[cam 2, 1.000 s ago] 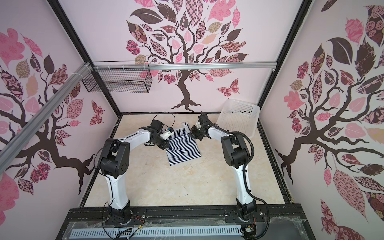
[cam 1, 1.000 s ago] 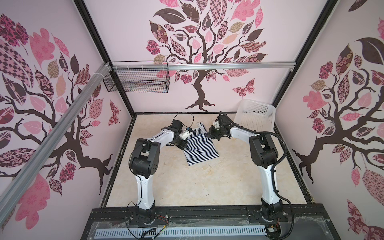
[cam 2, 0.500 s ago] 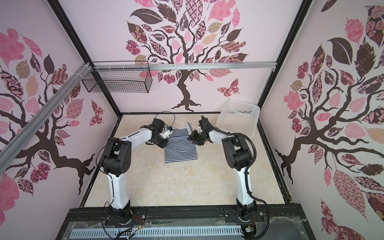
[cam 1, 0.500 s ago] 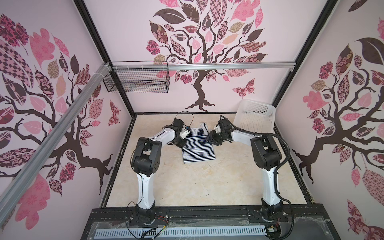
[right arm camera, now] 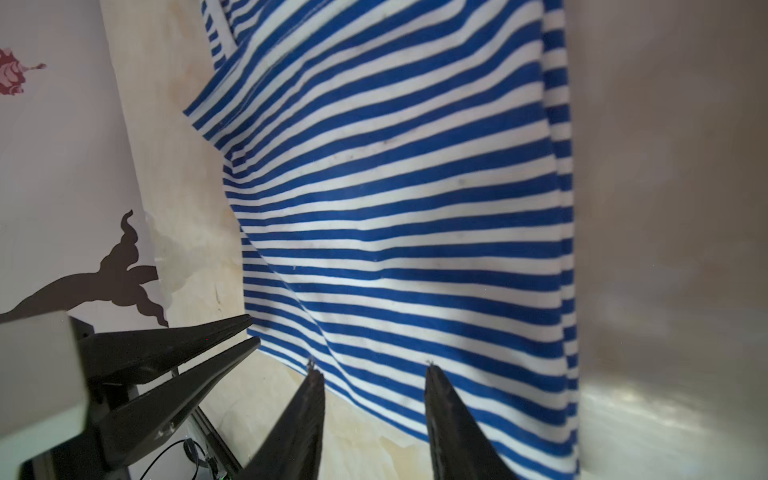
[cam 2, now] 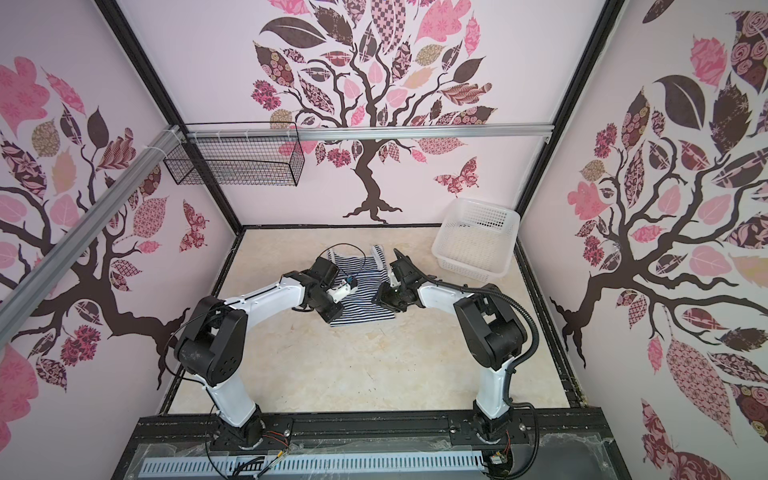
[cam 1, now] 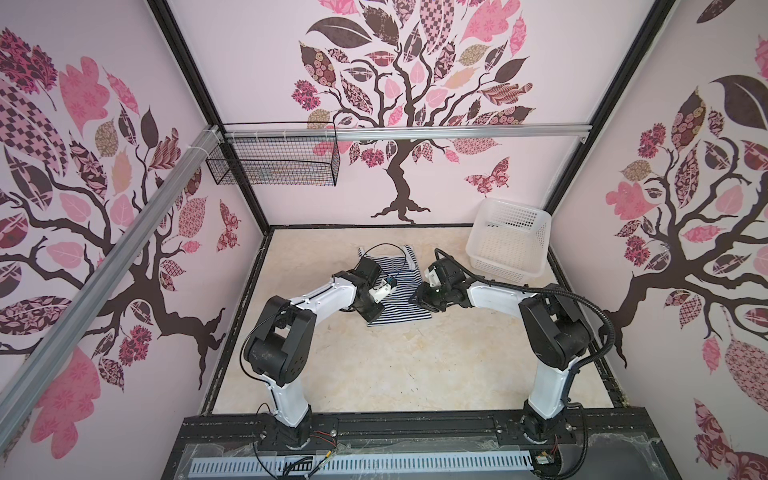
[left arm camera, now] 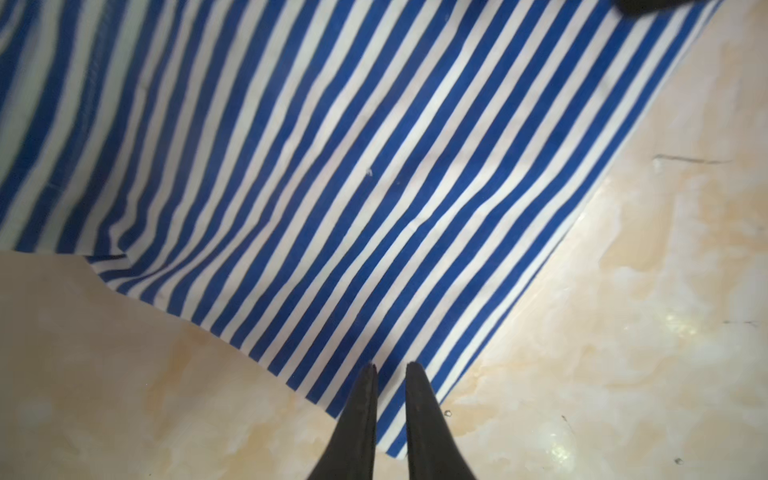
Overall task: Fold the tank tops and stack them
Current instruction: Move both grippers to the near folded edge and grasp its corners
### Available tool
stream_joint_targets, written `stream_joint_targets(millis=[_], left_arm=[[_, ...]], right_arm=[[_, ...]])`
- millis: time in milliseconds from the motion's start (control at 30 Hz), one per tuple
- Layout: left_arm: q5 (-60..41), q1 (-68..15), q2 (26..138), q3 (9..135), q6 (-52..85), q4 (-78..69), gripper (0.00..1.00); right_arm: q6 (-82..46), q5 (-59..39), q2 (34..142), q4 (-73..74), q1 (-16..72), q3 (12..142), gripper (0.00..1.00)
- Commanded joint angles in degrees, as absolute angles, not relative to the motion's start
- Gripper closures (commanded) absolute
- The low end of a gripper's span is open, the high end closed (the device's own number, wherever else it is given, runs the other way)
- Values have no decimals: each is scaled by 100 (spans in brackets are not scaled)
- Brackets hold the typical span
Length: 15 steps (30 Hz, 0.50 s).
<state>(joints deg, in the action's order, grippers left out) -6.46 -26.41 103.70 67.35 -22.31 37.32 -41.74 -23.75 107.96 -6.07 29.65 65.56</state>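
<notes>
One tank top (cam 1: 399, 307) (cam 2: 365, 307), navy-and-white striped, lies flat at the back middle of the table, straps toward the back wall. My left gripper (cam 1: 371, 320) (cam 2: 330, 318) sits at the hem's left corner. In the left wrist view its jaws (left arm camera: 390, 365) stand almost closed, with the corner of the tank top (left arm camera: 332, 187) between them. My right gripper (cam 1: 417, 297) (cam 2: 380, 297) is at the top's right side edge. In the right wrist view it (right arm camera: 372, 365) is open, its tips just over the edge of the striped cloth (right arm camera: 395, 208), holding nothing. The left gripper (right arm camera: 253, 330) shows there too.
A white perforated basket (cam 1: 507, 266) (cam 2: 473, 266) stands at the back right corner, close behind the right arm. A black wire basket (cam 1: 274, 160) hangs from the metal rail on the back wall. Bare beige tabletop (cam 1: 395, 374) stretches toward the front.
The tank top has swung from tilted to square with the table. The right gripper has opened and let go of its side. The left gripper has moved down the left side to the hem corner.
</notes>
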Motion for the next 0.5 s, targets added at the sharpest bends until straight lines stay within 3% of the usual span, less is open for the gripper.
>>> stream_joint_targets(millis=[0,167,467], left_arm=[[-264,-2574,10603,6723,-2234,3506,83],[-338,-2575,10753,6669,-2291,3865,84],[-432,-2575,9962,5722,-2621,3971,85]], right_arm=[[-4156,-2251,10973,-444,2953,6484,58],[-4123,-2078,10848,-484,3205,5973,57],[-4531,-1649,10022,-459,3725,4743,55]])
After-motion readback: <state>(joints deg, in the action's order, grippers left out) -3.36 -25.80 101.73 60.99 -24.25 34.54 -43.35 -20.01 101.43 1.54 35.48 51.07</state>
